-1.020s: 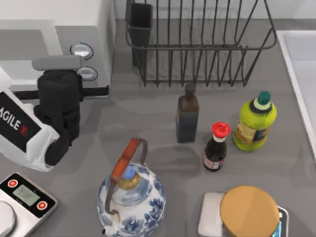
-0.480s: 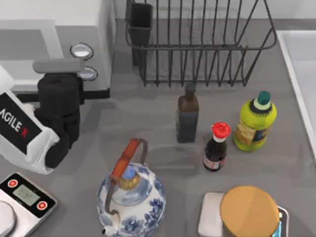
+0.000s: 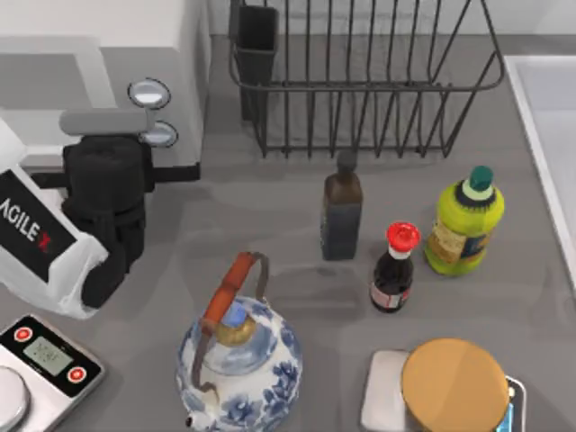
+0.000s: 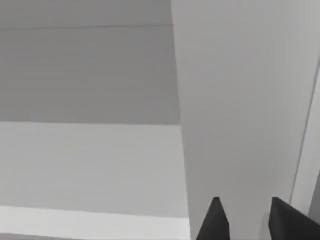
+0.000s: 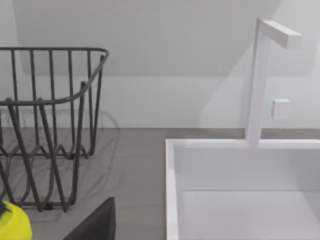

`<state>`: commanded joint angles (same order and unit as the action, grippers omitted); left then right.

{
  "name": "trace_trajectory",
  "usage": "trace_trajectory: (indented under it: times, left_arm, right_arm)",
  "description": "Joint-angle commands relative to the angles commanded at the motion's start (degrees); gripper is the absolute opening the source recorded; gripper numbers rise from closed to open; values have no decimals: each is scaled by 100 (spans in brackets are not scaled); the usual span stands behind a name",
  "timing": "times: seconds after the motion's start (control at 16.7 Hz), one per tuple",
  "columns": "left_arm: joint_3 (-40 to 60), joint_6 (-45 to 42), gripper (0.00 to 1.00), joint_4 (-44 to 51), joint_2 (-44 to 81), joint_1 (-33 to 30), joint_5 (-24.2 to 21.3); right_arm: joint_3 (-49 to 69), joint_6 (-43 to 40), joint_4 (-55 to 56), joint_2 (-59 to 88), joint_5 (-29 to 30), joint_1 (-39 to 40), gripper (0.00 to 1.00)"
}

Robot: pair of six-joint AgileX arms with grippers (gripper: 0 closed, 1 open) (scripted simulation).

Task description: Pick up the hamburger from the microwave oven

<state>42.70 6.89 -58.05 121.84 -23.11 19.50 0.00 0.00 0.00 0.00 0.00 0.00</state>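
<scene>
Since the earlier top-view frames, the left arm (image 3: 85,220) has shifted slightly toward the top view's left and back from the microwave oven (image 3: 99,63), while all other items hold their positions. It lies at the left side of the tabletop (image 3: 270,216), its white body angled up from the lower left and its black wrist pointing at the oven's front, beside the two silver knobs (image 3: 149,93). In the left wrist view, the left pincer (image 4: 245,220) shows two dark fingertips standing apart with a gap between them, holding nothing, close against a pale grey vertical panel of the oven. The hamburger cannot be made out in any view, so its place cannot be stated. Open tabletop lies between the arm and the blue-and-white teapot (image 3: 238,360); the digital scale (image 3: 40,364) sits at the lower left corner. The wire dish rack (image 3: 360,81) occupies the far edge, with a dark bottle (image 3: 341,211), a red-capped bottle (image 3: 396,267) and a yellow bottle (image 3: 466,223) near the middle right. The sink (image 5: 240,190) borders the right edge. Whether the right pincer is released or clenched cannot be told.
</scene>
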Motion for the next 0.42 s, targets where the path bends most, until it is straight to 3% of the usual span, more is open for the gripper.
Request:
trace_trajectory:
  times: [0.12, 0.42]
  left_arm:
    - [0, 0, 100, 0, 0, 0, 0]
    - [0, 0, 100, 0, 0, 0, 0]
  right_arm:
    - [0, 0, 0, 0, 0, 0, 100]
    - [0, 0, 0, 0, 0, 0, 100]
